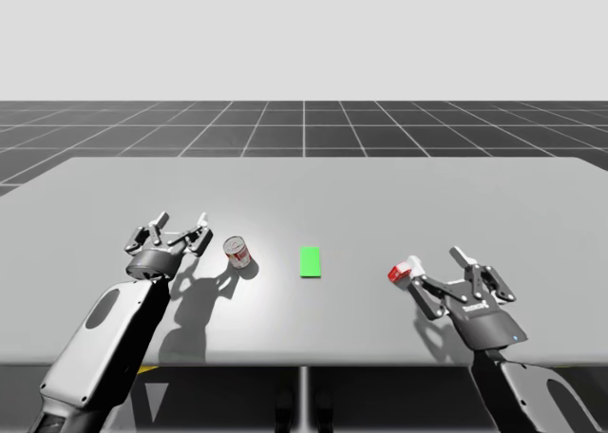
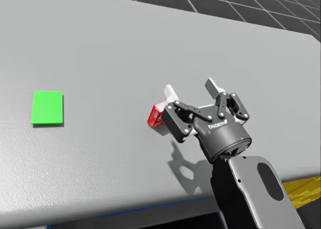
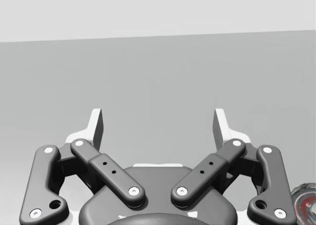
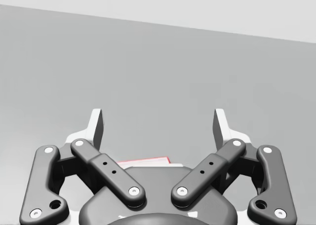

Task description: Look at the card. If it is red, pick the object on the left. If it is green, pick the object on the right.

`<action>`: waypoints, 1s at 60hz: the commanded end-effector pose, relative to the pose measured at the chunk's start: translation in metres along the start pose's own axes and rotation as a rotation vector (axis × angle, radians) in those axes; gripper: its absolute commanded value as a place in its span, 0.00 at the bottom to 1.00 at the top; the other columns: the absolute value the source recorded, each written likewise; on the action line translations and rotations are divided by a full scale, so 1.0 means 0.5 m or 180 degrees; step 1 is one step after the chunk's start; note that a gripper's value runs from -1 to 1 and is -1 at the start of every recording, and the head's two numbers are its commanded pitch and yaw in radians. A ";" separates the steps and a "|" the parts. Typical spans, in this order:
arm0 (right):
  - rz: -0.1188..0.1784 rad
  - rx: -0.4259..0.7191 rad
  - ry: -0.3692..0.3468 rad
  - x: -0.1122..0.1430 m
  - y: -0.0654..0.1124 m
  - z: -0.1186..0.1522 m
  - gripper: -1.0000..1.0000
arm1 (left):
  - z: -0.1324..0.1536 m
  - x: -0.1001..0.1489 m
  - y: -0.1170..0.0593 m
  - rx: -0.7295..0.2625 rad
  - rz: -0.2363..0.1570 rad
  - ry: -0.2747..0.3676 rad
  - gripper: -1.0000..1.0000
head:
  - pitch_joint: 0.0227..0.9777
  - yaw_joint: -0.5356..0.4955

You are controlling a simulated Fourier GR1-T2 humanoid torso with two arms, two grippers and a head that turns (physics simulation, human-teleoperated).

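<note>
A green card (image 1: 310, 262) lies flat at the table's middle, and it is also in the head view (image 2: 47, 107). To its left stands a small red and white can (image 1: 237, 252). To its right lies a small red and white box (image 1: 399, 272). My right gripper (image 1: 437, 260) is open just right of the box. In the head view the box (image 2: 155, 117) lies low beside that gripper's (image 2: 193, 91) left finger, partly hidden by its linkage. In the right wrist view the box (image 4: 145, 162) peeks out under my open gripper (image 4: 158, 129), near the palm. My left gripper (image 1: 180, 226) is open, left of the can.
The grey table (image 1: 304, 186) stretches wide and bare behind the objects. Its front edge (image 2: 150, 209) runs close under my right arm. In the left wrist view the can (image 3: 307, 205) sits beside and right of my gripper (image 3: 158, 129), outside the fingers.
</note>
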 end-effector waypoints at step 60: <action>0.0062 0.0241 0.0467 -0.144 0.010 -0.051 0.00 | 0.000 -0.005 -0.003 0.0008 -0.0006 0.0027 0.00 | 0.88 0.13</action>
